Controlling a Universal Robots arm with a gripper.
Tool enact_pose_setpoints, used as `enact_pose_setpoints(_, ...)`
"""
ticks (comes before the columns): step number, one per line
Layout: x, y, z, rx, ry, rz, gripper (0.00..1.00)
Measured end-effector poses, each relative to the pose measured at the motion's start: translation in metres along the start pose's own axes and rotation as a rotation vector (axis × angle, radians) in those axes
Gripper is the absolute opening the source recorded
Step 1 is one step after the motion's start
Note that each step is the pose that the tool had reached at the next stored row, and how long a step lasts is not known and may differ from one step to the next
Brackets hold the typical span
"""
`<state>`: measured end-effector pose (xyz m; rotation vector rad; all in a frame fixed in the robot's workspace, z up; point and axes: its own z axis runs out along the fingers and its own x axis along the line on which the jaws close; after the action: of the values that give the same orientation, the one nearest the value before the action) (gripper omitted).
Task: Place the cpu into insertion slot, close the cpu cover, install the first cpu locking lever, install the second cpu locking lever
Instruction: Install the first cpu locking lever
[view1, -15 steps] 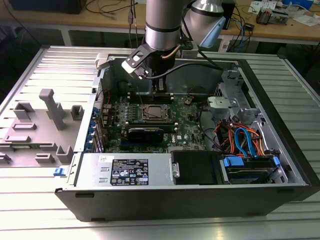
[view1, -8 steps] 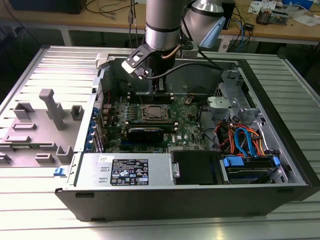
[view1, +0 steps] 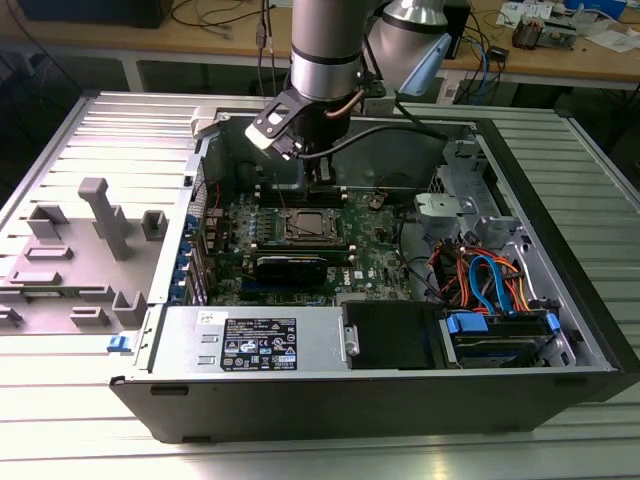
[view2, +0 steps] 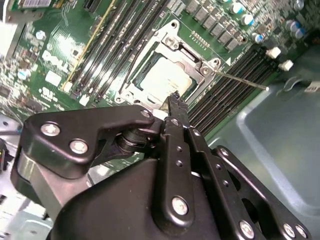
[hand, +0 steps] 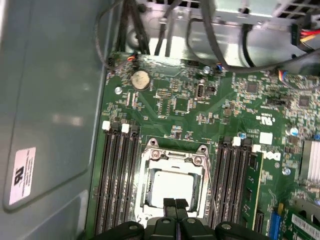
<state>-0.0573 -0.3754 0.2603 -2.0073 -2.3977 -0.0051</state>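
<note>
The cpu (hand: 173, 186) shows its dull silver top inside the insertion slot (hand: 150, 187) on the green board, between the black memory slots. The cpu cover (hand: 172, 159) lies flat around it, with the chip showing through its window. A thin locking lever (view2: 242, 81) sticks out free beside the socket. My gripper (hand: 175, 204) hovers just over the socket's edge with its two black fingers pressed together and nothing between them. In the exterior view the gripper (view1: 320, 182) hangs right above the socket (view1: 308, 226). The second wrist view has the gripper (view2: 173, 98) at the edge of the cover (view2: 134, 86).
The open computer case (view1: 560, 250) walls the board in. Cables (view1: 490, 280) and a drive bay lie at the exterior view's right, a power supply box (view1: 255, 340) at the front. A grey fixture (view1: 105, 215) stands at the exterior view's left. A coin battery (hand: 140, 79) sits on the board.
</note>
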Motion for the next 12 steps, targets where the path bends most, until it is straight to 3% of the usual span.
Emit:
enact_pose_setpoints(1, 0.0, 0.0, 0.0, 0.0007, -0.0004, -0.054, 0.11)
enact_pose_setpoints(9, 0.0002, -0.0001, -0.0174, 0.0021, -0.0059, -0.074, 0.11)
enact_pose_setpoints(10, 0.0002, -0.0001, -0.0174, 0.0023, -0.0063, -0.093, 0.11)
enact_pose_setpoints(12, 0.0002, -0.0001, -0.0174, 0.0034, -0.0072, -0.188, 0.11)
